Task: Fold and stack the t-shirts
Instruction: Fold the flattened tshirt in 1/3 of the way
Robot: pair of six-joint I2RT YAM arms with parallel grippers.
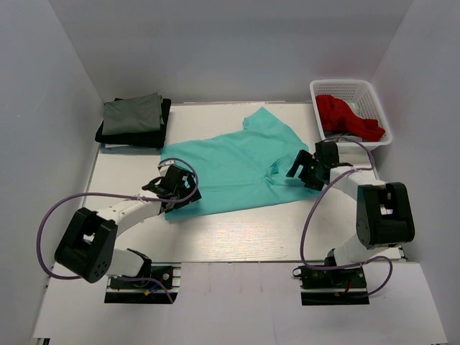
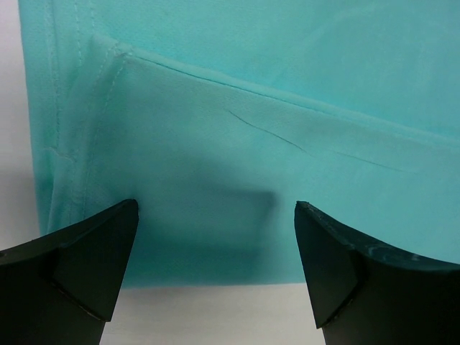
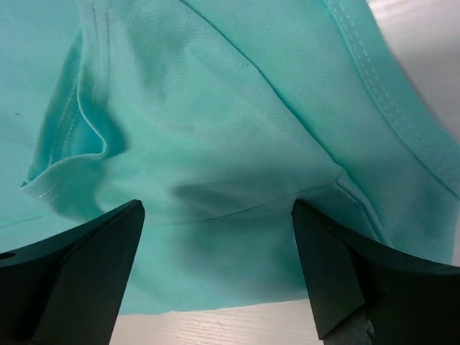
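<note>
The teal t-shirt (image 1: pixel 230 169) lies spread across the middle of the table (image 1: pixel 237 230). The left tool (image 1: pixel 175 188) and right tool (image 1: pixel 305 171) hover over its near edge, jaws apart. A shallow pinch risks catching one layer, skewing the fold.

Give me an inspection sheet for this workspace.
Surface: white table, one shirt spread across its middle.
Job's things: teal t-shirt partly folded; grey-green t-shirt folded on a black garment, far left; red garment in the basket.
Clutter: white lattice basket, far right.
Hands: left hand open at the teal hem; right hand open at its sleeve.
Cables: purple cables loop along both arms.
Surroundings: plain pale walls.
</note>
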